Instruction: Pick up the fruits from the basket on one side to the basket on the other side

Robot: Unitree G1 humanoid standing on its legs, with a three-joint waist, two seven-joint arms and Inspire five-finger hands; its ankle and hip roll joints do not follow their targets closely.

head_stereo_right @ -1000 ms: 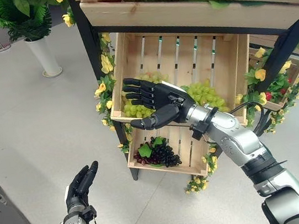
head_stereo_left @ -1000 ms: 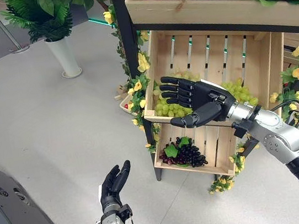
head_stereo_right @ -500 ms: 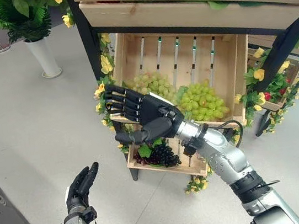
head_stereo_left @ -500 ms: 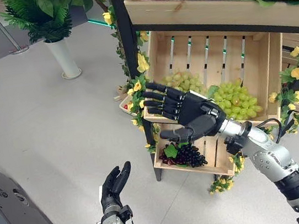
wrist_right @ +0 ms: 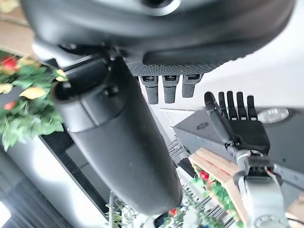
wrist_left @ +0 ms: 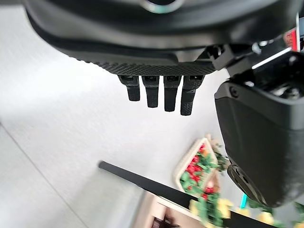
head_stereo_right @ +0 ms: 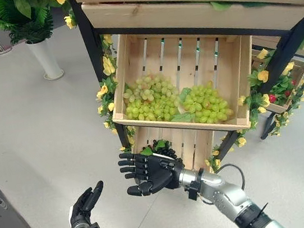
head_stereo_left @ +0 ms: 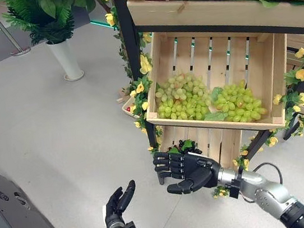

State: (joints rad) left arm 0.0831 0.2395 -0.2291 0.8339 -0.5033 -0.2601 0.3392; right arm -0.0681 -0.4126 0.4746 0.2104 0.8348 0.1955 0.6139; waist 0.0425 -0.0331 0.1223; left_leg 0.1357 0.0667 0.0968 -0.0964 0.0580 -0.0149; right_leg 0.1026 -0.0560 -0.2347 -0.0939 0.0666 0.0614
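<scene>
Grapes (head_stereo_left: 182,96): two pale green bunches, you see them side by side in upper crate (head_stereo_left: 270,74), frame centre; left bunch rounder, right bunch (head_stereo_left: 236,102) long axis runs down-right. Dark grapes (head_stereo_right: 159,148) peek from lower crate (head_stereo_left: 213,146), behind right hand (head_stereo_left: 187,171). Right hand fingers spread, empty, below crate edge. Left hand (head_stereo_left: 118,200) lower left, fingers straight, empty.

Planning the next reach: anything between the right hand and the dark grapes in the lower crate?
Nothing visible. The right hand, fingers straight, hovers just in front of the lower wooden crate; the dark purple grape bunch sits right behind it, partly hidden by the hand.
</scene>
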